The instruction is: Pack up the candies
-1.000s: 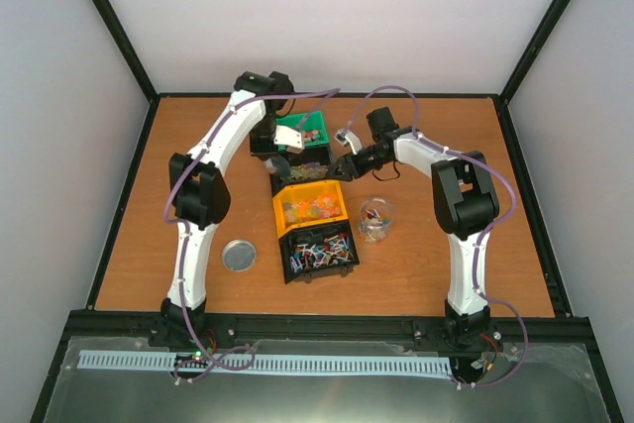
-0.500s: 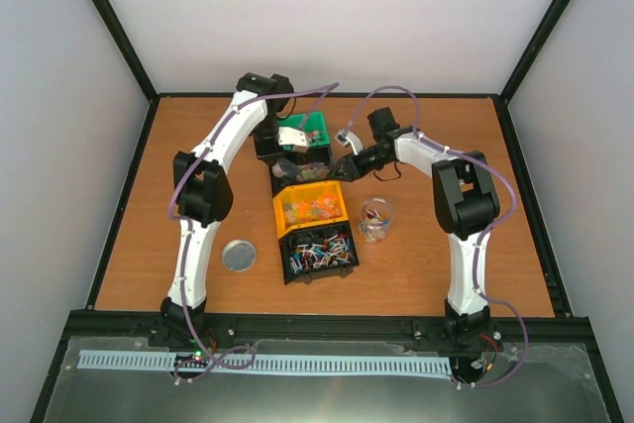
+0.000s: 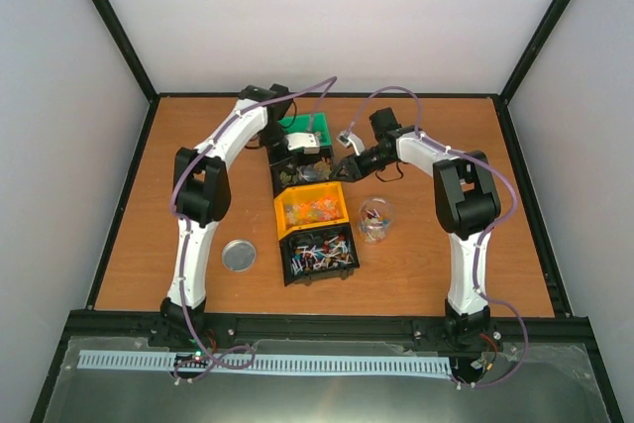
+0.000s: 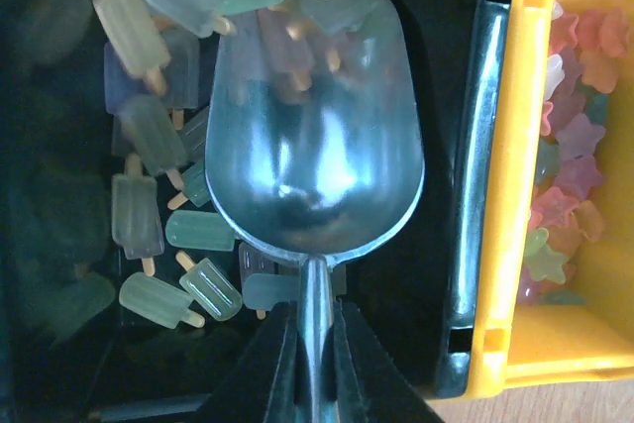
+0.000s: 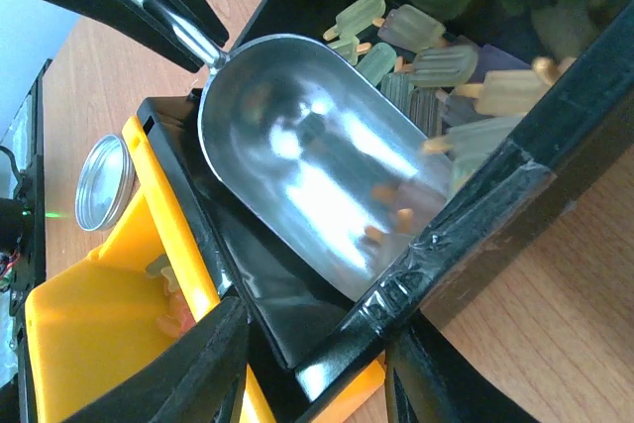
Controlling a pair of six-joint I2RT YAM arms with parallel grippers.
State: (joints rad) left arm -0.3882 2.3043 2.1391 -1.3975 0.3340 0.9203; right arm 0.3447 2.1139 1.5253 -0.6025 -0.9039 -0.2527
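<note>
My left gripper (image 4: 315, 354) is shut on the handle of a silver scoop (image 4: 312, 136). The scoop's bowl lies in a black bin (image 3: 297, 173) among pale green and tan popsicle-shaped candies (image 4: 139, 215), with a few at its front lip. My right gripper (image 5: 312, 383) straddles that bin's taped rim (image 5: 466, 235) at a corner and holds it. The scoop also shows in the right wrist view (image 5: 317, 195). Star-shaped candies (image 4: 570, 146) fill the yellow bin (image 3: 310, 208). Red-blue-white candies (image 3: 319, 250) fill a nearer black bin.
A green bin (image 3: 315, 126) stands behind the black one. A clear jar (image 3: 375, 217) with some candies stands right of the yellow bin. A round silver lid (image 3: 239, 255) lies on the table at front left.
My left gripper has swung right and down from over the black bin's left edge, bringing the scoop into the black bin. My right gripper has stayed on the bin's rim.
</note>
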